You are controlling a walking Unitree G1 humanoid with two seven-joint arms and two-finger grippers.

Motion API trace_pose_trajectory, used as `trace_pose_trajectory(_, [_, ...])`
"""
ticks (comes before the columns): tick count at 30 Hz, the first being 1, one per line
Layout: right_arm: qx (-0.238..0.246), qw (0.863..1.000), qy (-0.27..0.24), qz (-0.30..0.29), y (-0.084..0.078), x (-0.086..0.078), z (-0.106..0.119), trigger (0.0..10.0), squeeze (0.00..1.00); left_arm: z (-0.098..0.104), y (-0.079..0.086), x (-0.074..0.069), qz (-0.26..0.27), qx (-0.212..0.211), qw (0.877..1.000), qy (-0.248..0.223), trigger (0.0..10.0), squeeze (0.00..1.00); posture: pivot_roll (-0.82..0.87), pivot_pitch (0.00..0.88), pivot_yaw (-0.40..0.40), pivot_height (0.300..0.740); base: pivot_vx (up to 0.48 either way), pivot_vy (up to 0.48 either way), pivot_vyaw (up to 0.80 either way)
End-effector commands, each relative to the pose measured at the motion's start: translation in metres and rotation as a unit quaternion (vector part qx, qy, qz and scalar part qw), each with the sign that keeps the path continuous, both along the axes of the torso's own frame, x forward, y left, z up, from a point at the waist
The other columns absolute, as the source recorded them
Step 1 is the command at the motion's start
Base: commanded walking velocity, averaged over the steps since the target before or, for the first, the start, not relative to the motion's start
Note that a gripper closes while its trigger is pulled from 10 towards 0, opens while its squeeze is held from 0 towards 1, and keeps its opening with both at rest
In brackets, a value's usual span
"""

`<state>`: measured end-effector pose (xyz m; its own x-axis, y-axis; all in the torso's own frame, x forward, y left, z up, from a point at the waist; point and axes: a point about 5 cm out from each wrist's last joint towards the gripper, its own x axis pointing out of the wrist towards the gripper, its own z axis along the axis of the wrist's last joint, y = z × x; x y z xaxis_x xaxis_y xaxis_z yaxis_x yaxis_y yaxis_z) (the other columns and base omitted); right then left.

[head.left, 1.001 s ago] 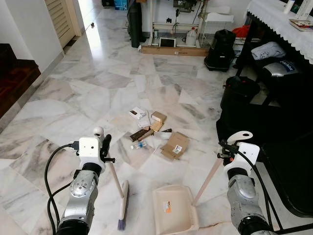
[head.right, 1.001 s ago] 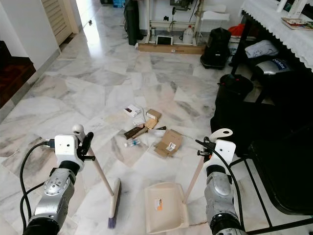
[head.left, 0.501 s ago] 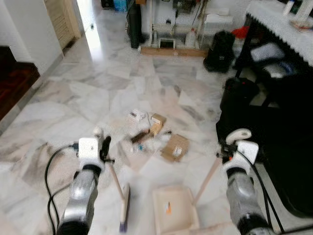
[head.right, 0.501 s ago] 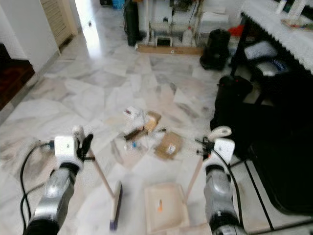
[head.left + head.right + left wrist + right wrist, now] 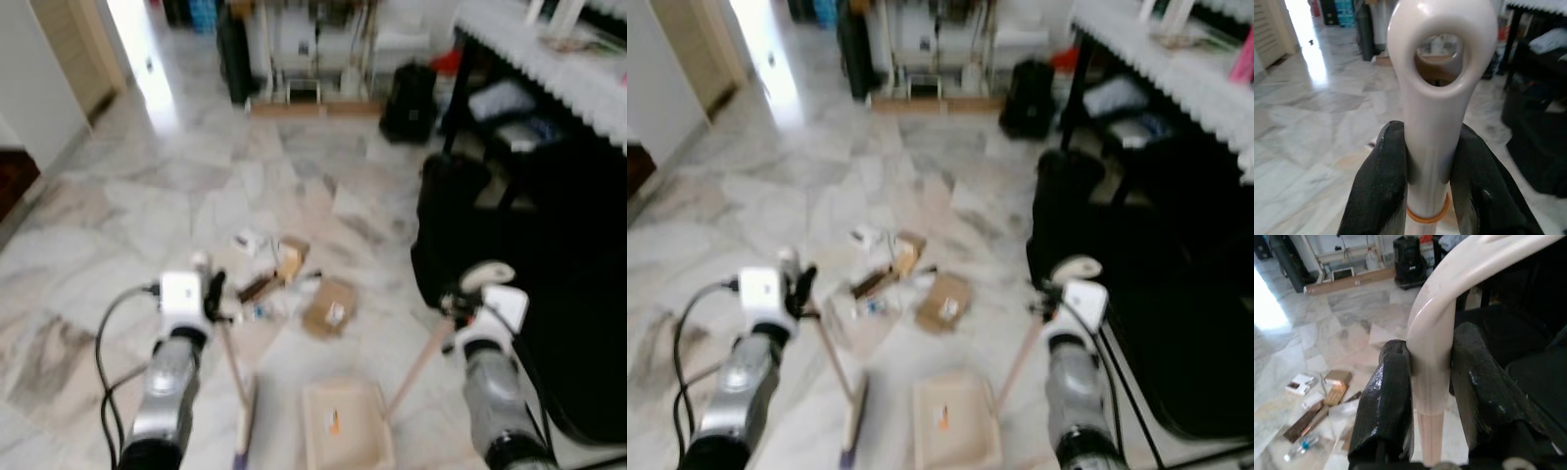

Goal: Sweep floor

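Pinching the cream handle of the broom [image 5: 1435, 122] between two black fingers [image 5: 1382, 186], the left gripper [image 5: 211, 299] is clenched just below the handle's looped end, above an orange ring on the shaft. The right gripper [image 5: 460, 308] likewise grasps the pale curved handle of the dustpan [image 5: 1432, 362], one finger on each side of it. From the left gripper the broom shaft slants down and forward to the brush head [image 5: 243, 431], which rests on the floor in front of the robot. Just to the right of the brush head, the cream dustpan tray [image 5: 345, 426] lies flat on the floor with a small orange label in its middle, its long handle rising at a slant to the right gripper. A little farther out lies the litter [image 5: 284, 279]: a brown cardboard piece [image 5: 328, 306] with a white sticker, small boxes, a dark strip and a small plastic bottle [image 5: 1300, 446], clustered together. The floor [image 5: 147, 196] is glossy white marble with grey and tan veining, and bright light glares on it near a doorway at the far left. Along the robot's right stands dark furniture [image 5: 549, 323], with a table under a white lace-edged cloth [image 5: 549, 49] behind it and bundles stowed below. At the far wall are a white rack [image 5: 313, 49], a long flat cardboard box [image 5: 313, 106] on the floor and a black vacuum cleaner. The head views are blurred.
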<state>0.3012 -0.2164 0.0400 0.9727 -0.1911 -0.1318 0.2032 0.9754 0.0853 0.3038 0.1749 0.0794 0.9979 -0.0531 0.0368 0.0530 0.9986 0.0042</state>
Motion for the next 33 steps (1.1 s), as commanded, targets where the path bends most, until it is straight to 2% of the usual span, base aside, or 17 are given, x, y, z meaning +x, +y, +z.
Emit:
trace_pose_trajectory(1, [0.002, 1.0, -0.022, 0.012, 0.0088, 0.0076, 0.009, 10.0, 0.0, 0.0076, 0.0051, 0.0024, 0.007, 0.003, 1.0, -0.017, 10.0, 0.0, -0.04, 0.0, -0.009, 0.74, 0.281, 0.0, 0.0])
trace_pose_trajectory(15, [0.003, 1.0, -0.023, 0.016, 0.0091, 0.0081, 0.0093, 10.0, 0.0, 0.0095, 0.007, 0.0037, 0.011, 0.003, 1.0, -0.019, 10.0, 0.0, -0.04, 0.0, -0.01, 0.74, 0.28, 0.0, 0.0])
trace_pose_trajectory(17, [-0.011, 0.999, -0.024, 0.028, 0.0114, 0.0083, 0.0099, 10.0, 0.0, 0.0096, 0.0072, 0.0038, 0.012, 0.003, 1.0, -0.019, 10.0, 0.0, -0.04, 0.0, -0.01, 0.74, 0.281, 0.0, 0.0])
trace_pose_trajectory(23, [-0.009, 0.999, -0.027, 0.036, 0.0145, 0.0077, 0.0095, 10.0, 0.0, 0.0103, 0.0069, 0.004, 0.013, 0.003, 1.0, -0.021, 10.0, 0.0, -0.04, 0.0, -0.011, 0.74, 0.282, 0.0, 0.78])
trace_pose_trajectory(33, [-0.005, 0.999, -0.029, 0.028, 0.0114, 0.009, 0.011, 10.0, 0.0, 0.0102, 0.006, 0.0049, 0.009, 0.002, 1.0, -0.021, 10.0, 0.0, -0.04, 0.0, -0.007, 0.74, 0.282, 0.0, 0.0])
